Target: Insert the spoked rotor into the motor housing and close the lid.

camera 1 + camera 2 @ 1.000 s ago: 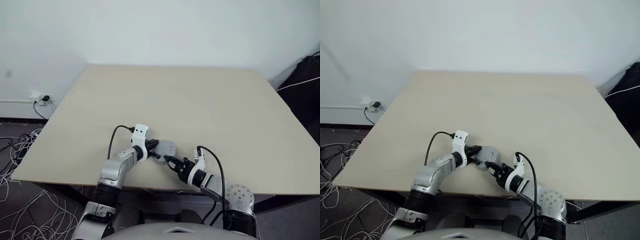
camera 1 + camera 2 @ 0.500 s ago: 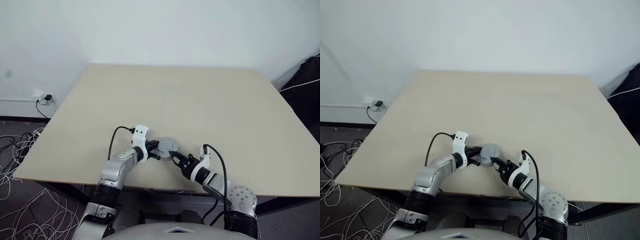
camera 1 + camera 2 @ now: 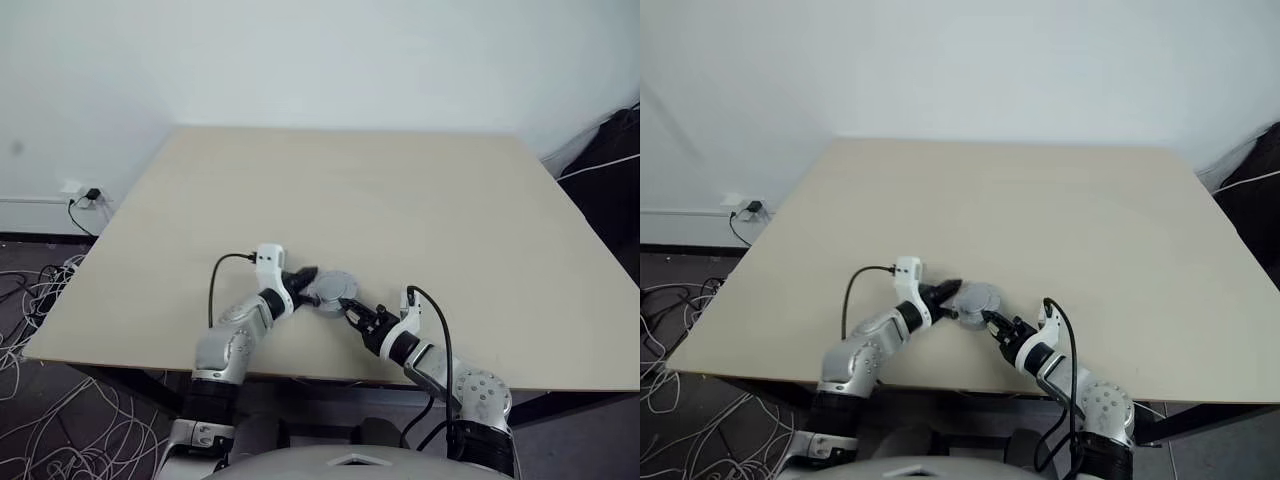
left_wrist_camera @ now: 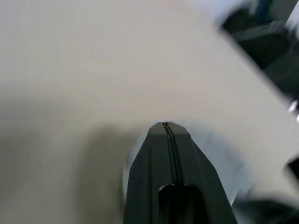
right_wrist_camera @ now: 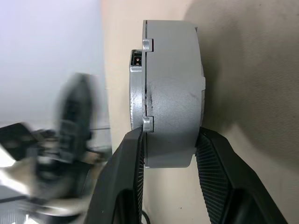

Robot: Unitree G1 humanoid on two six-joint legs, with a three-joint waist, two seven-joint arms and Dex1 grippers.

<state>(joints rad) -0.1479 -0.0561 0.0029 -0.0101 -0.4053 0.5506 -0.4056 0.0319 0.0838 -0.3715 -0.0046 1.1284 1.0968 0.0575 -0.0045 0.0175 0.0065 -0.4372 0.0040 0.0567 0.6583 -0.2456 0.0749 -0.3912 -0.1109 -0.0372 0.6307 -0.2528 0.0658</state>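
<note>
Both arms were clad in silver-grey metal segments with rounded joint housings, changing to black collars near the wrists. Each wrist carried a white plastic block, and a thin black cable looped from it back toward the forearm. The left gripper (image 3: 308, 279) and right gripper (image 3: 349, 312) were black; the right one's fingers (image 5: 122, 184) had finely ribbed inner pads. A round silver cap with small dimples sat at the right elbow.

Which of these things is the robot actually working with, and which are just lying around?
In the job: grey motor assembly, clamped in the right tool; left tool, shut, next to it; table.
Lying about: floor cables; wall socket; dark bag at the right edge.
</note>
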